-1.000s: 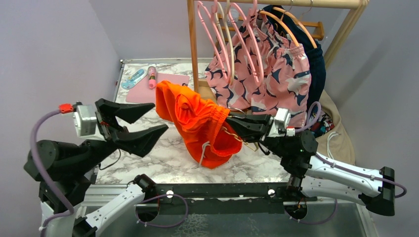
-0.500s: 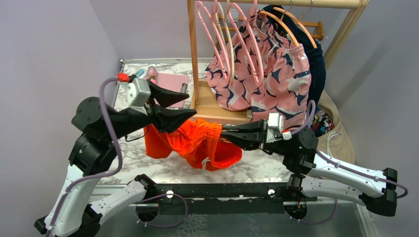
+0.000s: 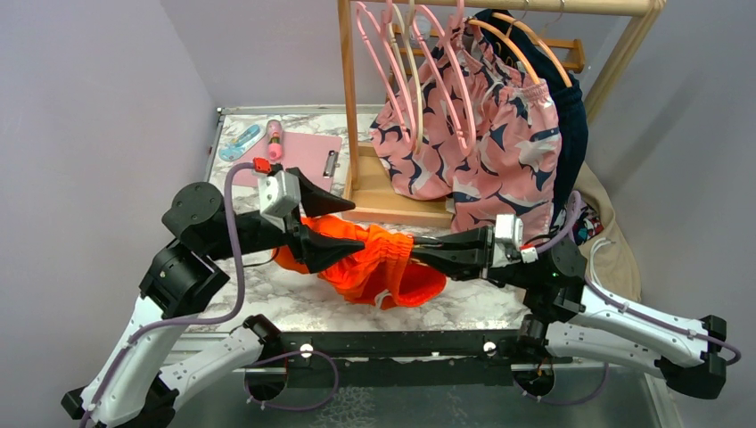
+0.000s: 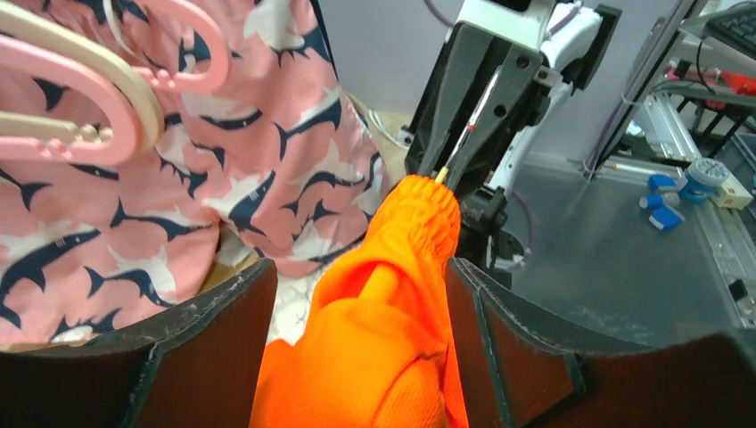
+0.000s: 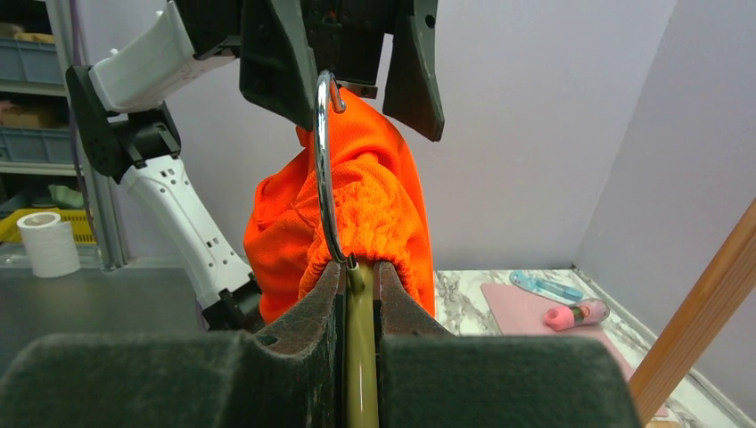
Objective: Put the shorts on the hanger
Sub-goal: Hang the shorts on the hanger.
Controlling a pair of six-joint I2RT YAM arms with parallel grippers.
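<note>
as they hang bunched, the shorts [image 3: 392,267] look bright orange-red.

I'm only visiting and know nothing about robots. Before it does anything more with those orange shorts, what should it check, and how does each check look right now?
1. Right gripper clamped on the hanger: ok.
2. Left gripper open, one finger on each side of the shorts: ok.
3. Metal hook free of cloth: cannot tell; the fabric bunches right behind it.
4. Hanger's arms inside the waistband: cannot tell; the fabric hides them.
5. Shorts lifted off the table: ok.
</note>
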